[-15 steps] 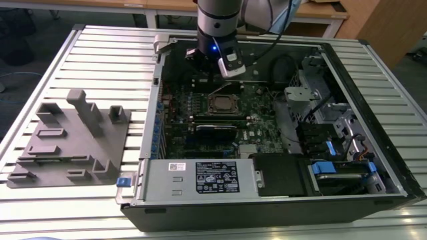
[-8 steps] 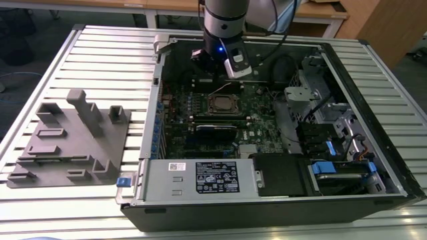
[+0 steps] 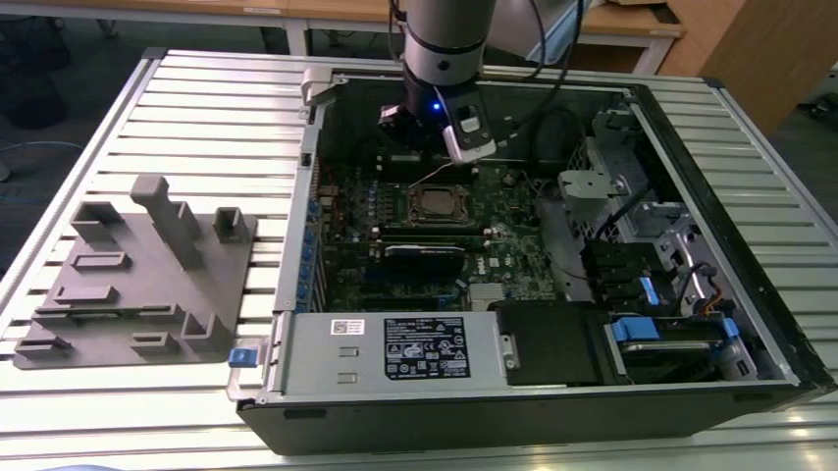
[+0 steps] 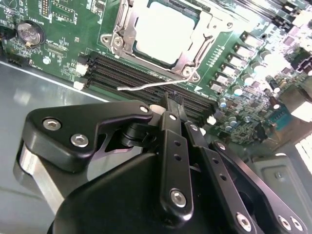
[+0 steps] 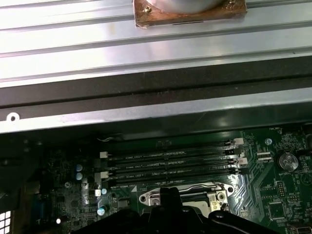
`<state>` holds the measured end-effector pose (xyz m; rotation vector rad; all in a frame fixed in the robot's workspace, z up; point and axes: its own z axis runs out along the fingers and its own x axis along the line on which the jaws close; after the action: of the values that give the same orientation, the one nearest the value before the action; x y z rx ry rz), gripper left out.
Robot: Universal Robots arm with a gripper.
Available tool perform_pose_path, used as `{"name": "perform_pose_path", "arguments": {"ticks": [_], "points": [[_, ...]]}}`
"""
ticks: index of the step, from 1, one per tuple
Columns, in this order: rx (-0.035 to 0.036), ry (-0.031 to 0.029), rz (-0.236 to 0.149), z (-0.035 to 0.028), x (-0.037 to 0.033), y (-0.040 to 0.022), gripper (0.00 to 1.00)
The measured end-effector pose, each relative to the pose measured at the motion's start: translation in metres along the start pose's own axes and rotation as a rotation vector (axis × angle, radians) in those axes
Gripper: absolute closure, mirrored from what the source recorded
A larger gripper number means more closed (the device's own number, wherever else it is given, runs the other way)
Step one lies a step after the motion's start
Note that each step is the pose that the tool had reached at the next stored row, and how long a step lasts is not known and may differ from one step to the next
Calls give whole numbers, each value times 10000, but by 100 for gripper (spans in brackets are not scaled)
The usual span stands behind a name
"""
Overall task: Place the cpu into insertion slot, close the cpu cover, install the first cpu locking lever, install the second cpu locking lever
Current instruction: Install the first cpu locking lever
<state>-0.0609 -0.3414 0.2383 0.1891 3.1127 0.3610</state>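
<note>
Gripper [image 4: 169, 100] first: its fingers look drawn together into one narrow black tip. It hangs over the long black memory slots [image 4: 141, 73], at twelve o'clock of the socket in the exterior view. A thin wire locking lever [image 4: 146, 86] slants up off the board, and its middle passes right beside that tip. The fingers do not pinch the wire.

The cpu [image 4: 165, 29] lies flat in the insertion slot [image 5: 222, 196]. Its pale metal top shows through the window of the cpu cover [image 4: 151, 61], which lies down over it.

Moving outward, a round coin battery [image 4: 30, 31] sits on the green motherboard [image 4: 63, 19], off to one side of the socket.

In the exterior view, the open computer case [image 3: 524, 422] lies on its side. A labelled silver power supply [image 3: 392, 348] sits at six o'clock of the socket. Drive bays with blue tabs [image 3: 642, 329] are round at about four o'clock.

The arm [image 3: 445, 39] enters the picture at twelve o'clock, a small blue light glowing near its wrist.

The case rests on a slatted metal table [image 3: 210, 128]. At nine o'clock of the case, well apart from it, stands a grey moulded fixture [image 3: 131, 265] with upright posts and pockets.
</note>
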Motion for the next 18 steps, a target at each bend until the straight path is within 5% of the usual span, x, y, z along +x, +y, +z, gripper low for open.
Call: {"name": "perform_pose_path", "arguments": {"ticks": [18], "points": [[2, 0, 0, 93, -72, 40, 89]]}}
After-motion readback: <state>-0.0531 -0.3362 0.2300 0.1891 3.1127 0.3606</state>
